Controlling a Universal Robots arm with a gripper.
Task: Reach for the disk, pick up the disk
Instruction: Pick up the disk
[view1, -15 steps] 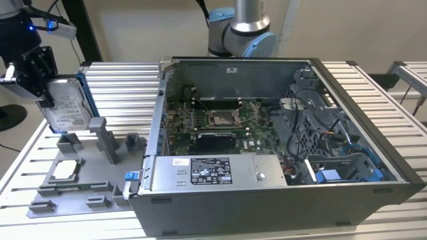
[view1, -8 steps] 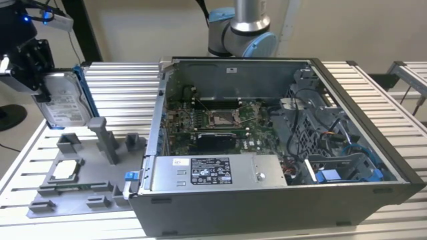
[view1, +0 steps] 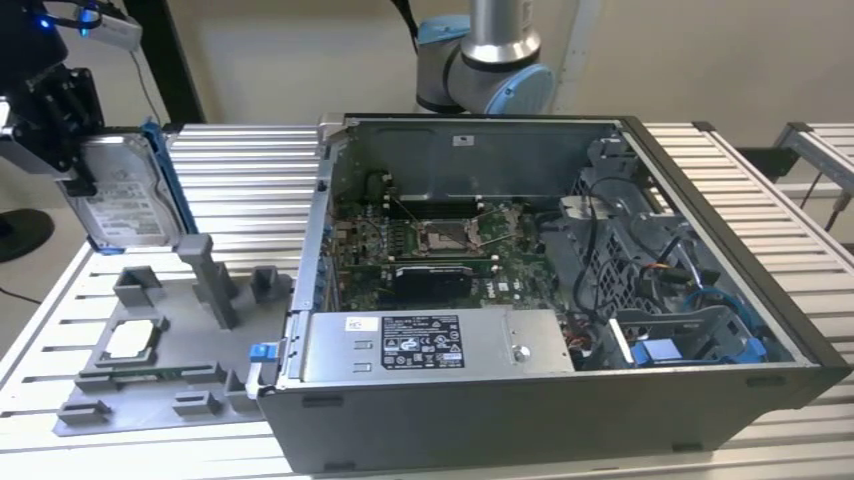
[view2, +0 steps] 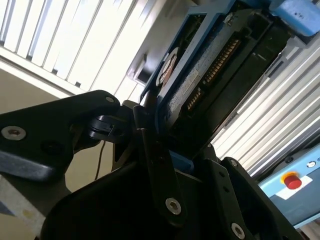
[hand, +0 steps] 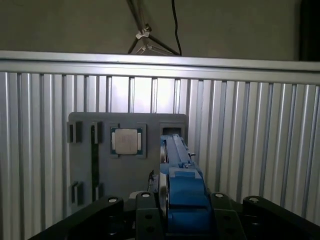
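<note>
At the far left of the exterior view, the robot's black hand (view1: 74, 150) is clenched on the disk (view1: 123, 200), gripping the silver drive by its upper end. The drive hangs on edge with its white label facing the camera and its blue bracket running down the side nearer the computer. It is held clear of the slatted metal bench (view1: 254, 170), above the far end of a grey moulded fixture (view1: 174, 385) whose posts stand just beneath and beside it. A small square silver chip (view1: 130, 340) lies in a recess of that fixture. To the right sits an open computer case (view1: 534, 425), its green motherboard (view1: 441, 240) exposed, a long grey box with a black-and-white label (view1: 427, 343) along the near wall and blue cabling and a drive cage at the right end. The arm's grey-and-blue joint (view1: 487, 70) rises behind the case. In the second wrist view, the hand (view2: 165, 145) closes its black fingers (view2: 150, 150) on the disk (view2: 200, 75), whose connector pins and blue frame show. In the first wrist view, the hand (hand: 172, 212) holds the disk (hand: 182, 190) edge-on over the fixture (hand: 125, 175), with the chip (hand: 126, 141) just beside it and the bench (hand: 250, 150) beyond.
</note>
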